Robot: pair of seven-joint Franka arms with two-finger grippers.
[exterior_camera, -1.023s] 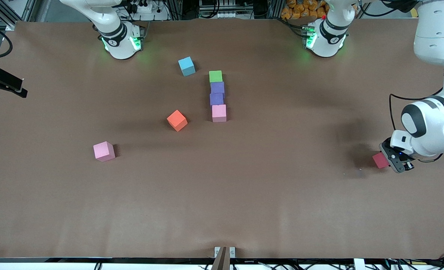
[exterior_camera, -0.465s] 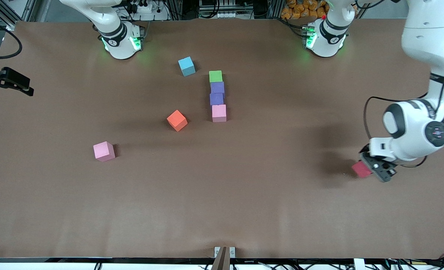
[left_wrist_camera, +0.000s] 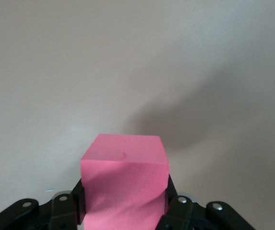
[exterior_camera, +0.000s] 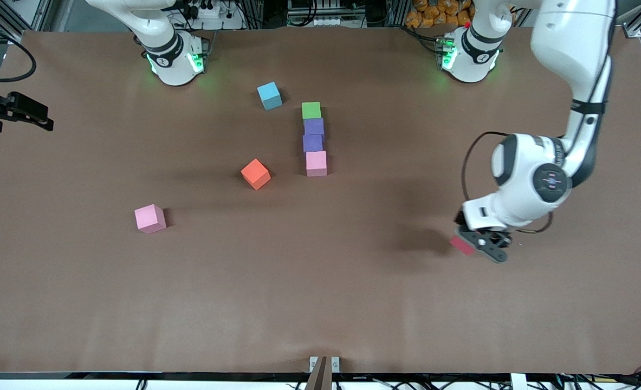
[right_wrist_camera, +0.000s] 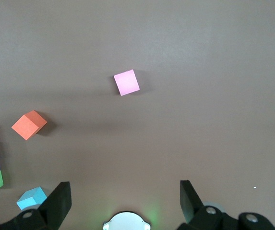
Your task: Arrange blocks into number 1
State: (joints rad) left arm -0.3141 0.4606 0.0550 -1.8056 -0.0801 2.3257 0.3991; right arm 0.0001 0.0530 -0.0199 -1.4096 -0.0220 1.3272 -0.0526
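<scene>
The left gripper [exterior_camera: 474, 244] holds the red block [exterior_camera: 462, 245] in the air, jaws shut on two flat sides, over bare worktop [exterior_camera: 320, 303] toward the left arm's end from the pink block [exterior_camera: 316, 163] that ends the column. The block seems light and stiff. The right gripper [right_wrist_camera: 125, 201] waits with jaws wide open and empty.

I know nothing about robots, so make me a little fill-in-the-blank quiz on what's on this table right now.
1. The left gripper holds a ____ block in its fingers.
2. The column of touching blocks starts, farthest from the front camera, with a ____ block.
3. The number of purple blocks in that column is ____.
4. The right gripper's fingers are ____.

Missing words: red; green; two; open
</scene>
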